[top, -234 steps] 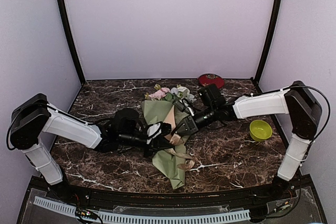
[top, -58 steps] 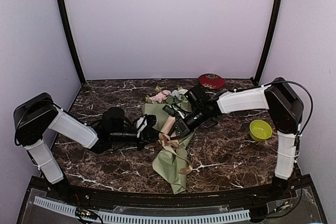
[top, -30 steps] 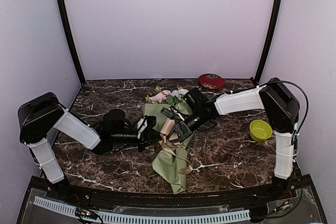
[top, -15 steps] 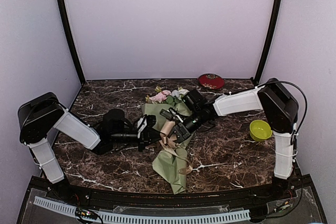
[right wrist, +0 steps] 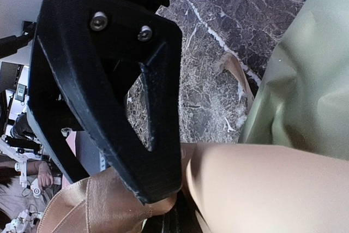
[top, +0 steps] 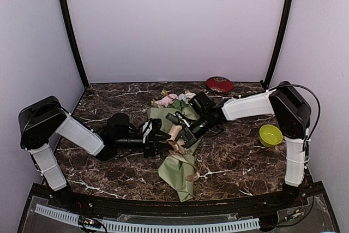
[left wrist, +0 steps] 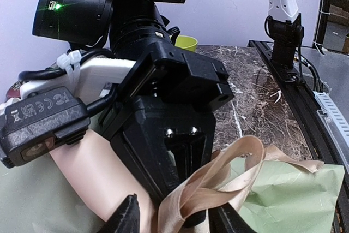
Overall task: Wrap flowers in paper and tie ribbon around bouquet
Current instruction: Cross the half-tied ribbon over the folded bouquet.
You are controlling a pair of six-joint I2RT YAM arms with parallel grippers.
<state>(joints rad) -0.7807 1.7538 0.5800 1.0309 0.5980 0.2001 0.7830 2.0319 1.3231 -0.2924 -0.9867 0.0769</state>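
Top view: the bouquet lies mid-table on the dark marble table, its narrow end toward the arms and its wide end away from them.
Paper: sage green and creased, rolled into a long cone. Its tan inner face shows as a smooth roll near the middle.
Flowers: pink and white blooms with green leaves, poking out of the wide far end.
Ribbon: a shiny tan band, looped and bunched over the middle of the cone, with loose tails trailing onto the green paper.
Left gripper: it reaches in from the left at the cone's middle. In the wrist view its two black fingertips stand apart, with the ribbon loops lying between them and nothing pinched.
Right gripper: it comes in from the right, just opposite the left one, with its fingers closed on the ribbon at the bunch.
Bowl: yellow-green, on the right side of the table, well apart from the bouquet.
Red disc: at the far edge.
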